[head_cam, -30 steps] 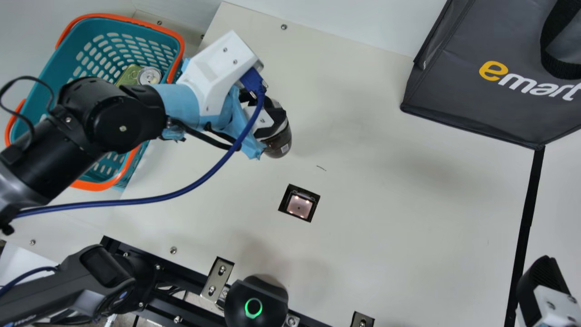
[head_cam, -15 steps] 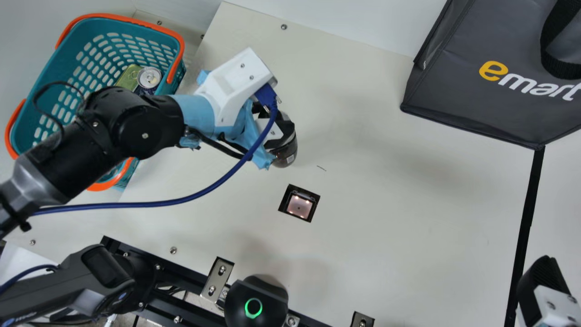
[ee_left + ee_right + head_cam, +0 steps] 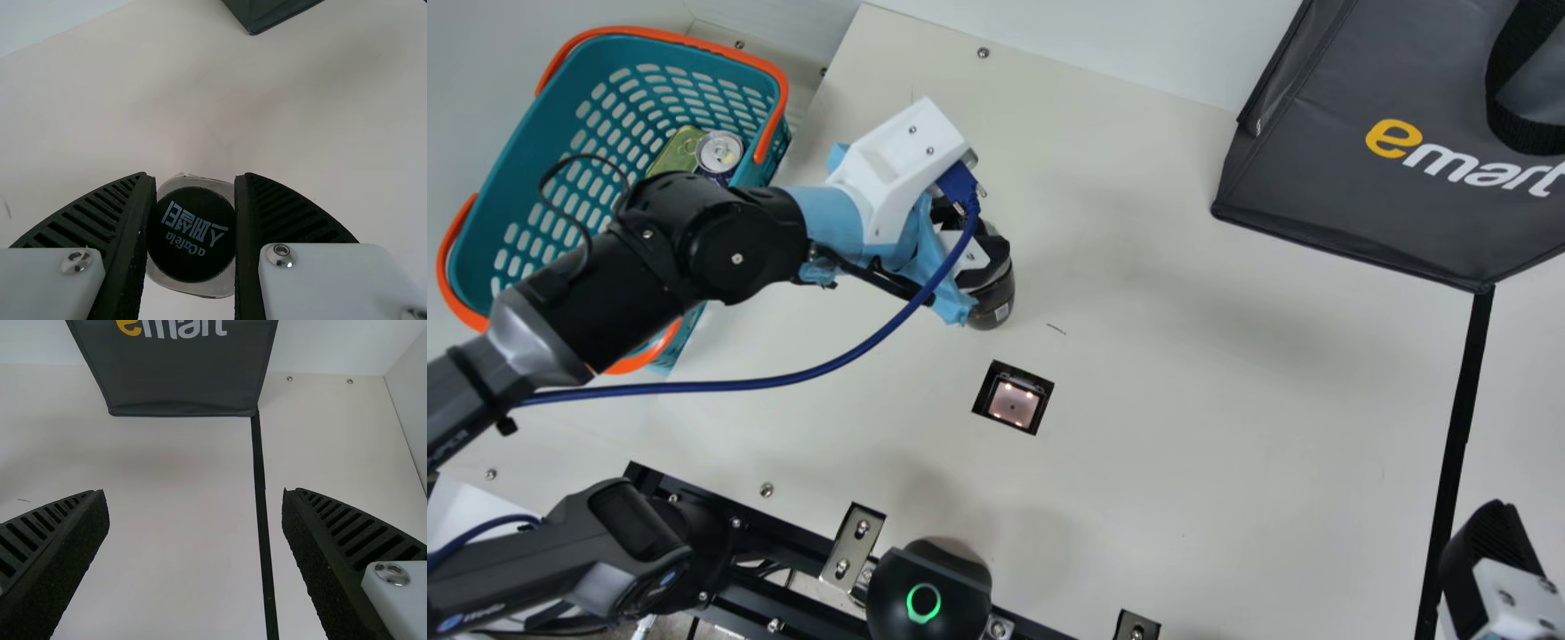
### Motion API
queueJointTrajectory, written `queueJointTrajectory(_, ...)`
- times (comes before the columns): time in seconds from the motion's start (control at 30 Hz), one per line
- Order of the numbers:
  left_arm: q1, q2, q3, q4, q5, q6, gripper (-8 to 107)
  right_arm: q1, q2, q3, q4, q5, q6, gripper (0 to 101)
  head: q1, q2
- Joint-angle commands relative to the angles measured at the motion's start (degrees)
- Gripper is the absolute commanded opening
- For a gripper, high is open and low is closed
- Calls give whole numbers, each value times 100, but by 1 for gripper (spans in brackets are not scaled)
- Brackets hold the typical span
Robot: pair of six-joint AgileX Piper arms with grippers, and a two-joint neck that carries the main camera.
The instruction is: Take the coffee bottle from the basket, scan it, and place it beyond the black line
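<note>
In the main view my left gripper is over the table, up and left of the scanner window, shut on the dark coffee bottle. From the left wrist, the bottle's black round cap sits between the two pads of the left gripper. At the main view's lower right corner is part of my right gripper; in the right wrist view the right gripper stands wide open with nothing between its fingers. The black line runs down the table's right side, from the bag's corner.
The teal basket with orange rims holds a can and a green item, with the left arm reaching across its edge. A dark grey bag stands at upper right. A black device with a green ring is at the front edge.
My left arm has carried the bottle away from the basket, right and slightly down toward the scanner window, slowing lately. The right gripper has stayed still.
</note>
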Motion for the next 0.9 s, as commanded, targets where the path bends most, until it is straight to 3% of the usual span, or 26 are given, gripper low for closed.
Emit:
queueJointTrajectory(0.0, -11, 7, 22, -7, -15, -7, 10, 0, 0, 0, 0, 0, 0, 91, -148, 14)
queueJointTrajectory(0.57, -159, -8, 239, 35, -140, -48, 10, 0, 0, 0, 0, 0, 0, 91, -148, 14)
queueJointTrajectory(0.87, -191, 2, 251, 122, -148, -90, 40, 0, 0, 0, 0, 0, 0, 91, -148, 14)
